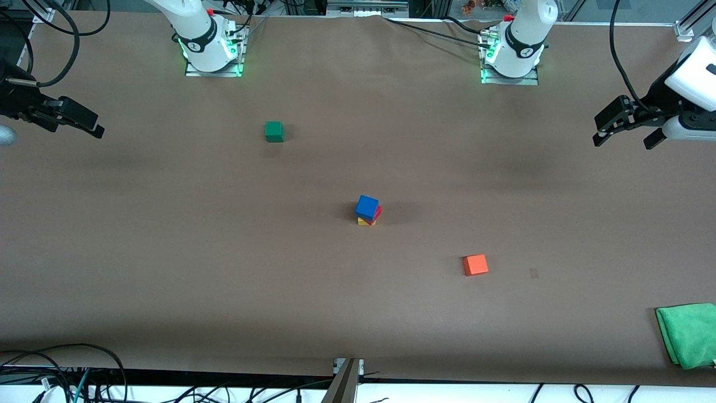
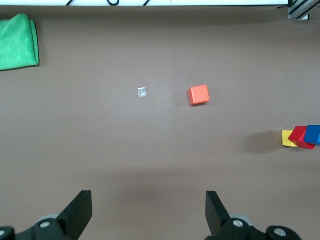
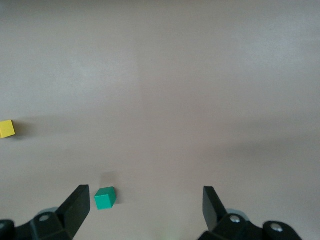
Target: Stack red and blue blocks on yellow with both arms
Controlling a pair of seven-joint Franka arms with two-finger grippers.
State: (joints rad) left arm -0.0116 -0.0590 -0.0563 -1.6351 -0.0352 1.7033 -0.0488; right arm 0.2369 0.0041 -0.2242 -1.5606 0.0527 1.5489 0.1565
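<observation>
blue block (image 1: 367, 206) tops red block (image 1: 378, 213) on yellow (image 1: 363, 221).

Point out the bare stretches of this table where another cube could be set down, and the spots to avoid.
Free: the wide stretch between the green cube and the stack (blue cube on red cube on yellow cube); the strip between the orange cube and the green cloth. Avoid the stack's edges. Both arms wait at the table's ends, left gripper and right gripper with jaws open.

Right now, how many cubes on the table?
5. Blue cube on red cube on yellow cube, mid-table; green cube farther from the front camera; orange cube nearer.
</observation>
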